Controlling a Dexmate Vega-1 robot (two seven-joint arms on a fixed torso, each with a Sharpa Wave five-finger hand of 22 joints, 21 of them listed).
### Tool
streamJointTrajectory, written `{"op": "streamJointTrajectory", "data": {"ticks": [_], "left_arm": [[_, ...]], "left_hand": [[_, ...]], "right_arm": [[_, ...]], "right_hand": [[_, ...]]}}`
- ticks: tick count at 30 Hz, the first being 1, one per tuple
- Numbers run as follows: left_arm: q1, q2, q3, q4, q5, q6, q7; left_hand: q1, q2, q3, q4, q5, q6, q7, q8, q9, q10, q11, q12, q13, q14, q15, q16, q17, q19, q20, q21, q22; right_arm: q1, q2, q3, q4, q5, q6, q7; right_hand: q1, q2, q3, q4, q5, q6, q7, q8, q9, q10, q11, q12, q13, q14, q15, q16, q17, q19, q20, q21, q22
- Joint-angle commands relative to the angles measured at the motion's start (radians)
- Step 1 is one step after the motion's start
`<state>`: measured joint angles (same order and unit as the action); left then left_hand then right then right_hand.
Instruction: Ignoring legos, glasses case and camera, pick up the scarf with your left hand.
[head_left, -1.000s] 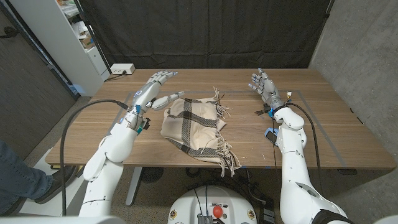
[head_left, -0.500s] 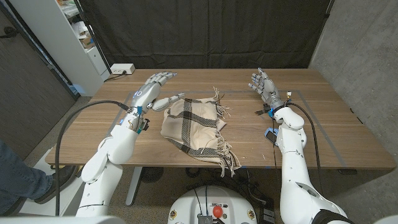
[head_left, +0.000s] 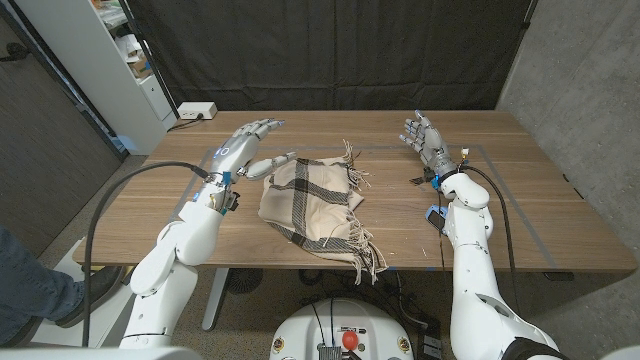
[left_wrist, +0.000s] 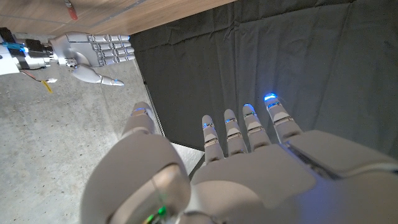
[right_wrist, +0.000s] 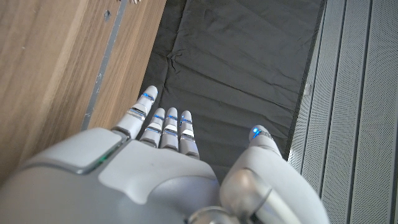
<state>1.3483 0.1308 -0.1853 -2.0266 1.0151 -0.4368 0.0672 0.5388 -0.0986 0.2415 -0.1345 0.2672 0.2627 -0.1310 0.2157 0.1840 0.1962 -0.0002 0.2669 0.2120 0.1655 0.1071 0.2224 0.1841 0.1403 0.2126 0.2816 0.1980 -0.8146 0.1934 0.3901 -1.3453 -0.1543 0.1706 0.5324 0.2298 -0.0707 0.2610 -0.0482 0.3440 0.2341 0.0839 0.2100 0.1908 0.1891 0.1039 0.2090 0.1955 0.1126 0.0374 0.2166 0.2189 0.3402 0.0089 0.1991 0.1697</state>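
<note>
Loosely crumpled, fringed plaid scarf (head_left: 308, 200) on wood-grain table (head_left: 540, 220)

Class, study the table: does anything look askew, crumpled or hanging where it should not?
Yes. The plaid scarf lies bunched rather than neatly folded, set at a slant, and its fringed corner near the table front edge appears to hang over that edge. The left hand is open beside it, holding nothing.

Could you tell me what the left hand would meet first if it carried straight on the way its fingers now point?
Probably nothing on the table: the left hand points toward the black curtain, passing left of the scarf.
</note>
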Motion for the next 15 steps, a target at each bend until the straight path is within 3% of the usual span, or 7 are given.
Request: {"op": "streamJointTrajectory", "data": {"ticks": [1,15], "left_arm": [[0.015,0.03,0.025,-0.036,0.023,0.072,-0.02],[0.03,0.062,0.053,-0.093,0.057,0.154,-0.115]], "left_hand": [[0.006,-0.013,-0.007,-0.001,0.01,-0.001,0.006,-0.008,0.004,0.004,0.001,0.005,0.005,0.019,-0.005,0.008,0.004,0.028,0.002,0.012,0.004],[0.023,-0.03,-0.017,-0.009,0.029,-0.044,0.009,-0.023,0.007,-0.038,0.002,-0.011,0.012,0.012,-0.013,-0.004,0.005,0.088,0.004,0.025,0.001]], "right_arm": [[-0.005,0.0,0.0,-0.01,-0.001,-0.006,0.0],[-0.005,0.0,-0.004,-0.01,-0.004,-0.006,0.001]], "right_hand": [[0.008,0.001,0.002,-0.006,0.007,0.005,0.0,-0.003,0.003,0.006,-0.002,-0.005,0.002,0.002,0.005,-0.003,0.002,-0.003,0.002,-0.004,0.004],[0.008,0.002,0.001,-0.006,0.008,0.006,0.0,-0.004,0.003,0.005,0.001,-0.006,0.002,0.002,0.006,-0.003,0.002,-0.005,0.003,-0.005,0.004]]}}
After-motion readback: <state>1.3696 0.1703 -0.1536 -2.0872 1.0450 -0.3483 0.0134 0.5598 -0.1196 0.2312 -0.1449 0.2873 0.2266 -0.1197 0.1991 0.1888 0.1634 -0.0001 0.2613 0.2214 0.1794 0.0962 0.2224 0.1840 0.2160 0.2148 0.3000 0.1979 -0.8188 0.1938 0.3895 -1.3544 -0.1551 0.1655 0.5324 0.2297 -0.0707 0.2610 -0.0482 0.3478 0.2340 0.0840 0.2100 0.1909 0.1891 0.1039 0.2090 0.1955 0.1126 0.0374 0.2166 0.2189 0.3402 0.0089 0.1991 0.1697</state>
